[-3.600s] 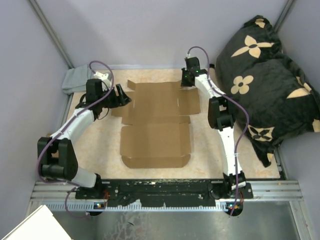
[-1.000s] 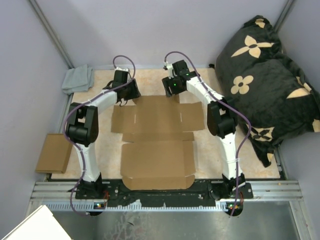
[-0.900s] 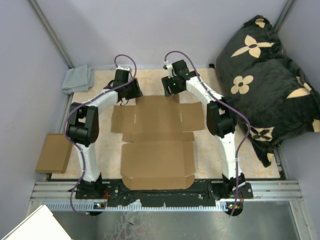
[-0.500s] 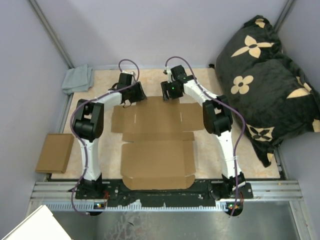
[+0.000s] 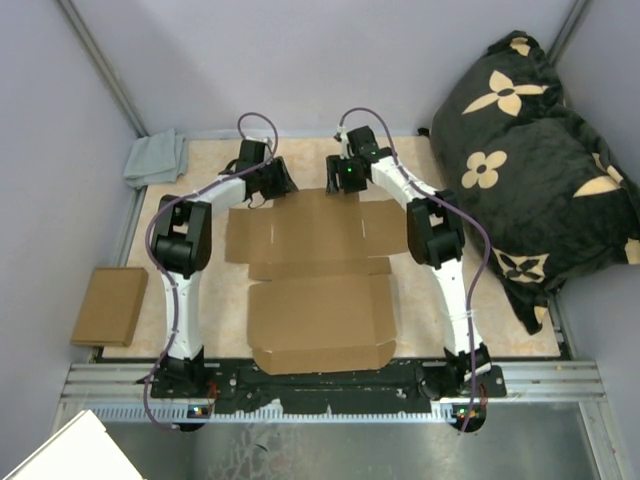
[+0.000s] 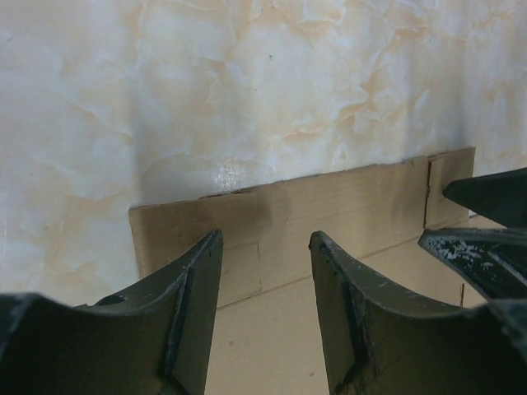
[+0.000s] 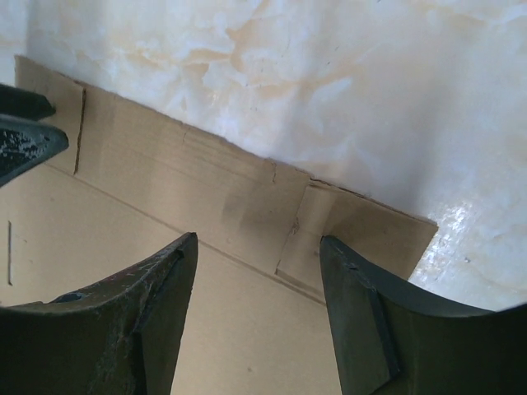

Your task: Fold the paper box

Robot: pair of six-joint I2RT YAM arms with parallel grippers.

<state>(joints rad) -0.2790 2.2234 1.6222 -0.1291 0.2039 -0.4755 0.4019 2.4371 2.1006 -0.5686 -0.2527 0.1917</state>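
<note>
left gripper [image 6: 265,243] and right gripper [image 7: 257,243] hover open, empty, over the far flap [image 6: 329,197] of the paper box [image 5: 318,262], apparently to raise it.

left tool [image 6: 263,247]: jaws apart, angled down | right tool [image 7: 259,247]: jaws apart, angled down

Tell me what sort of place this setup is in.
Probably a lab robot cell: grey panel walls enclose a marble-look table with an aluminium mounting rail at its near edge and a flat paper box on it.
</note>
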